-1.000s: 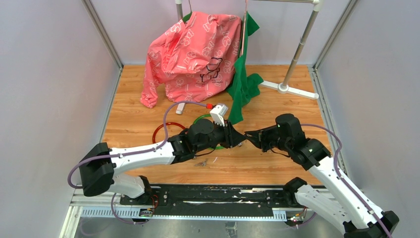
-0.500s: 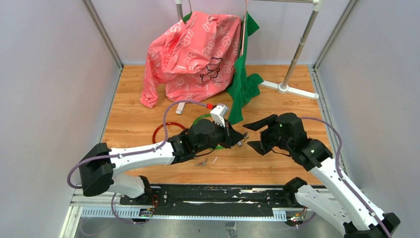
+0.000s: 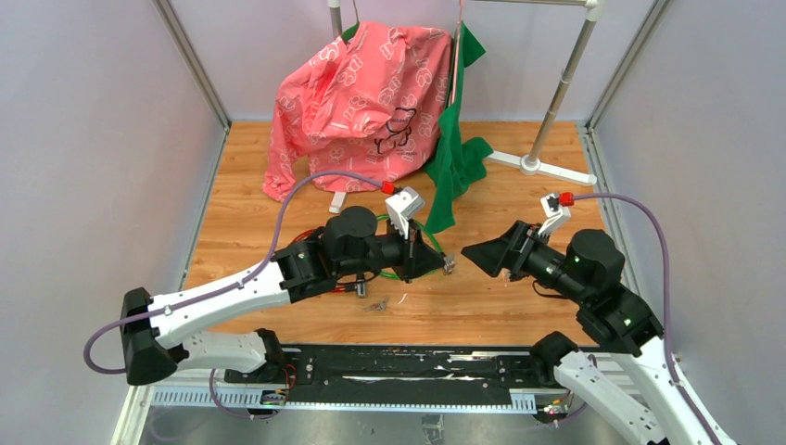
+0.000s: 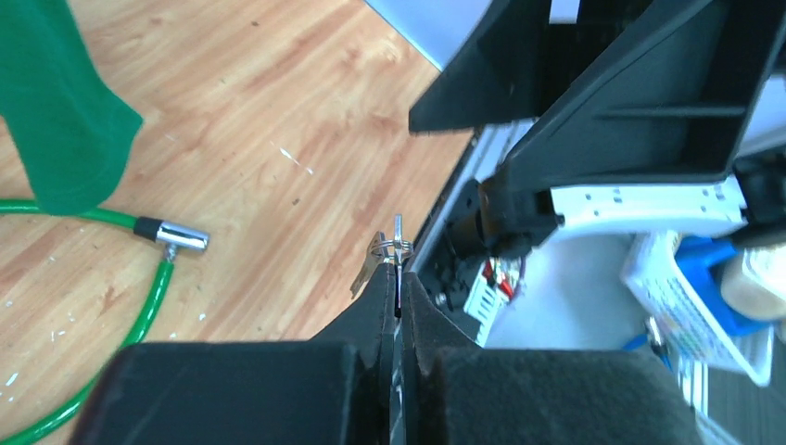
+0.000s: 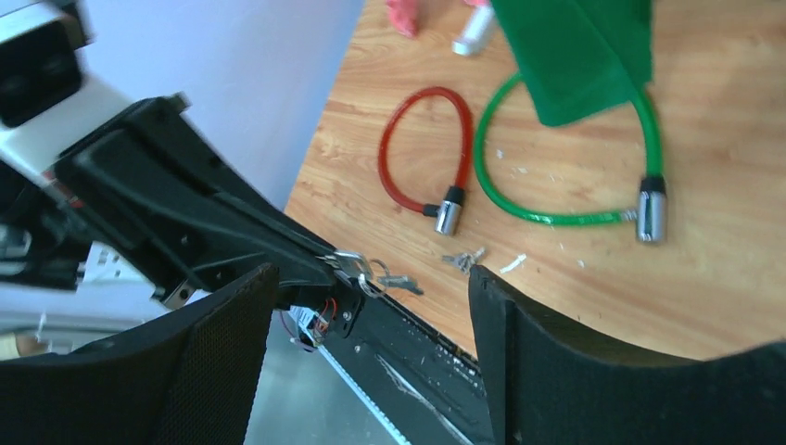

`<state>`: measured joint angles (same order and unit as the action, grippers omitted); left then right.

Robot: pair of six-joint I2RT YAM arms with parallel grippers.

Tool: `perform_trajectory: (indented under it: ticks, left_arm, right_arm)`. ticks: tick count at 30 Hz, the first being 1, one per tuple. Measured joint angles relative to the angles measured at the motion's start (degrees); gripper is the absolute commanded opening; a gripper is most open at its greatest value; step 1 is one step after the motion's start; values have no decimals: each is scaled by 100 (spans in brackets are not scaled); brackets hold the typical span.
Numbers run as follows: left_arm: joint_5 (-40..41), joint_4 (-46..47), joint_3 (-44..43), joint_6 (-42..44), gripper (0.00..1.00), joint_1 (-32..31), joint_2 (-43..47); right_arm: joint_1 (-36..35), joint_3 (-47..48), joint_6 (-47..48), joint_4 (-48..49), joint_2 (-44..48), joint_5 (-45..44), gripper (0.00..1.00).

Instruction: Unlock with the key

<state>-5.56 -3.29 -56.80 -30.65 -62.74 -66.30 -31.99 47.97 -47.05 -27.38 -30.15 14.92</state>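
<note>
Handover looks complete: the right arm (image 3: pixel 640 326) has drawn back toward its own side since a second ago. The right gripper (image 3: pixel 484 260), then closed against the other's tips, now hangs with jaws spread wide and nothing between them. The left gripper (image 4: pixel 397 287) has pressed its jaws together on the key ring (image 4: pixel 397 243) and holds it clear of the table. The key therefore sits in the left gripper alone, and I judge the next need is for the right gripper to close on the key again. The green cable lock (image 5: pixel 652 211) and red cable lock (image 5: pixel 449 211) lie looped closed on the wood, untouched, with a spare bunch of keys (image 5: pixel 463 260) near them. One container shows, a white basket (image 4: pixel 663 287) off the table's edge, holding something blue I cannot identify.
</note>
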Motion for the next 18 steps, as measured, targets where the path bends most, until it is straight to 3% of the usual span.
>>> perform_trajectory:
  ticks: [7, 12, 18]
  left_arm:
    - [-885, -1322, -732, 466, 0, 31, 225]
    - [-1497, -1615, -1012, 455, 0, 116, 448]
    - [-1978, -1578, -1128, 201, 0, 166, 544]
  right_arm:
    - [9, 105, 920, 817, 221, 1213, 61]
    - [9, 59, 935, 1526, 160, 2194, 57]
    - [9, -57, 669, 2356, 177, 2730, 44]
